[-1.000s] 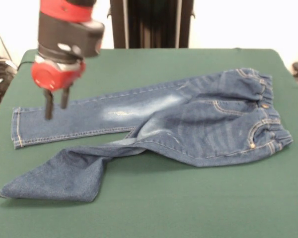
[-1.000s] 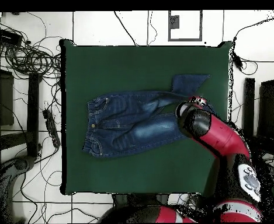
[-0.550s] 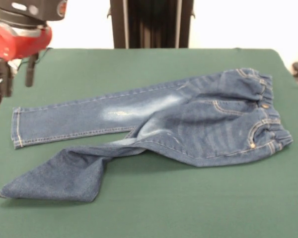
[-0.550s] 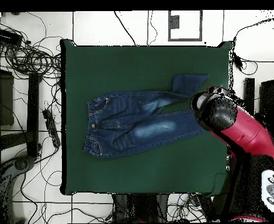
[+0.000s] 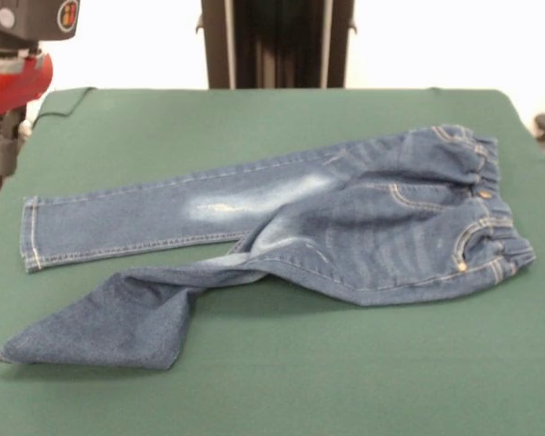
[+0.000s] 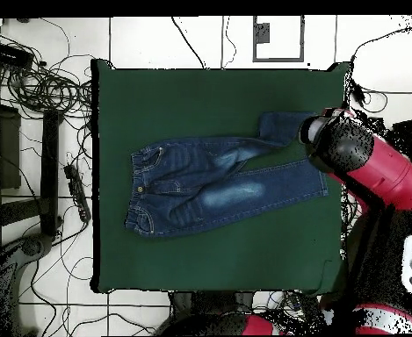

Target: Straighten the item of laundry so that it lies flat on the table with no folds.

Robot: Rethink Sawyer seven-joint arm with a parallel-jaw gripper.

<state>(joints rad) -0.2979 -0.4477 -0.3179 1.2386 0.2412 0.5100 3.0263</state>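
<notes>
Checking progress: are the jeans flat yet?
No. The jeans have one leg straight; the other is twisted and folded near its cuff.

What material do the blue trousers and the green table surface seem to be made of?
The small blue denim jeans look like cotton denim: tan seam stitching, faded whitish patches on one leg, a gathered elastic waistband. The large dark green table seems covered in matte felt-like cloth, without shine; what lies beneath cannot be seen.

Small blue denim jeans (image 5: pixel 345 227) lie on the green surface (image 5: pixel 254 118). One leg extended flat, faded patch visible; the other leg twisted and folded over.
</notes>
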